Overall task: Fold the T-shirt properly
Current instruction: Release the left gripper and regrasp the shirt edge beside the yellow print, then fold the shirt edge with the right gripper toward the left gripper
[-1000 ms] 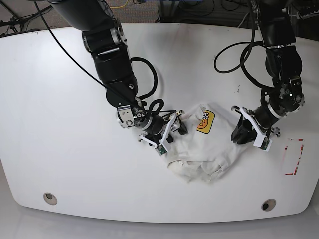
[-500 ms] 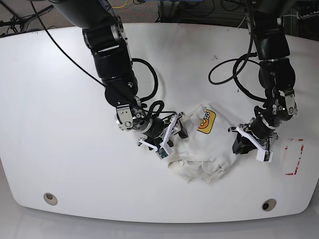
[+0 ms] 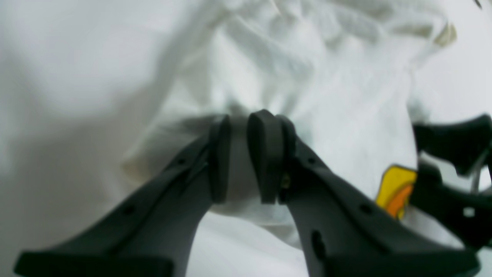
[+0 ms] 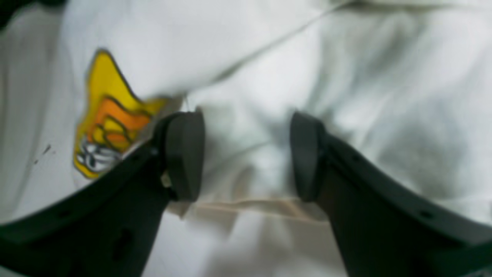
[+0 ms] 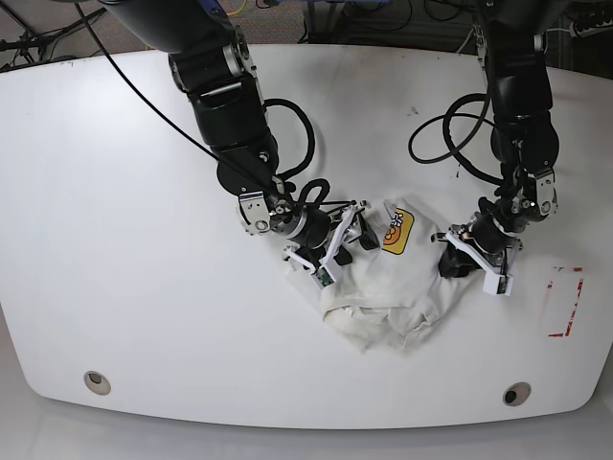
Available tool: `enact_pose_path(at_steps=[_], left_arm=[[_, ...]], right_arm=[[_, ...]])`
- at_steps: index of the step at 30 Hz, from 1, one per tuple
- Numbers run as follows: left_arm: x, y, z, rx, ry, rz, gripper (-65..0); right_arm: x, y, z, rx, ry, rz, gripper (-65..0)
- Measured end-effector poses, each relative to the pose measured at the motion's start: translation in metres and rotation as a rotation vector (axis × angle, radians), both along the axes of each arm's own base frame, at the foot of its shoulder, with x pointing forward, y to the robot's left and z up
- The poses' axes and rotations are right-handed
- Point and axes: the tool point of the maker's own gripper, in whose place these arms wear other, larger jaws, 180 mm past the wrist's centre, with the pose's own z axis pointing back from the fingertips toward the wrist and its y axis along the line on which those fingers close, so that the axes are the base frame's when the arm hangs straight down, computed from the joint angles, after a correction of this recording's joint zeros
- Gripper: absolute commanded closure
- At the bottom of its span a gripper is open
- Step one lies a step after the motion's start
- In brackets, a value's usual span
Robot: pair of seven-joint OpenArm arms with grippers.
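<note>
My left gripper (image 3: pixel 243 154): pads nearly together, pinching a fold of the T-shirt (image 5: pixel 388 297) at its edge, on the right of the base view. Cloth sits between the pads. Wrist picture is soft but the pinch is clear.

My right gripper (image 4: pixel 246 154): pads well apart, cloth and a hem line lying in the gap, nothing clamped. One pad is just beside the yellow-orange patch (image 4: pixel 105 119).

T-shirt: bunched and wrinkled in a heap between my two grippers, toward the near-middle of the table (image 5: pixel 115 268). Patch faces up near its top.

Surface, near to far: white tabletop with rounded corners, two round inset fittings (image 5: pixel 95 380) near the front edge, left and right. A red-outlined rectangle mark (image 5: pixel 563 302) sits by the right edge, apart from the shirt. A couple of small dark specks (image 5: pixel 457 173) further back.

Beyond the far edge: dark floor, loose cables (image 5: pixel 29 43), a yellow one among them; details too small to tell.
</note>
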Motion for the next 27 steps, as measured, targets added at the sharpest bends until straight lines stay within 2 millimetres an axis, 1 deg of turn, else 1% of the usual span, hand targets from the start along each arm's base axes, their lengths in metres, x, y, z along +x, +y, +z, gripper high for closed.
enact_pose_path(at_steps=[3, 6, 14, 16, 20, 21, 22, 27], left_arm=[[-0.009, -0.012, -0.011, -0.003, 0.024, -0.03, -11.4], [-0.023, -0.022, -0.018, -0.001, 0.036, -0.059, -11.4], [-0.071, -0.033, -0.023, 0.039, 0.077, -0.119, -11.4], [-0.081, -0.037, -0.023, 0.049, 0.083, -0.134, -11.4], [-0.106, -0.044, -0.021, 0.073, 0.1, -0.169, -11.4], [-0.115, -0.045, -0.02, 0.085, 0.107, -0.18, -11.4], [-0.123, -0.046, -0.022, 0.091, 0.124, -0.188, -11.4], [-0.158, -0.052, -0.022, 0.123, 0.161, -0.224, -11.4]], right_arm=[[-0.001, 0.0, -0.002, 0.0, 0.005, 0.004, -33.9], [-0.006, -0.009, -0.01, -0.009, 0.015, -0.003, -33.9], [-0.02, -0.033, -0.012, -0.012, -0.015, -0.013, -33.9], [-0.024, -0.034, -0.01, -0.025, -0.01, 0.013, -33.9], [-0.041, -0.035, -0.011, -0.111, 0.009, 0.092, -33.9], [-0.048, -0.035, -0.012, -0.122, 0.018, 0.102, -33.9], [-0.051, -0.037, -0.01, -0.147, 0.013, 0.113, -33.9], [-0.078, -0.041, -0.009, -0.194, 0.02, 0.18, -33.9]])
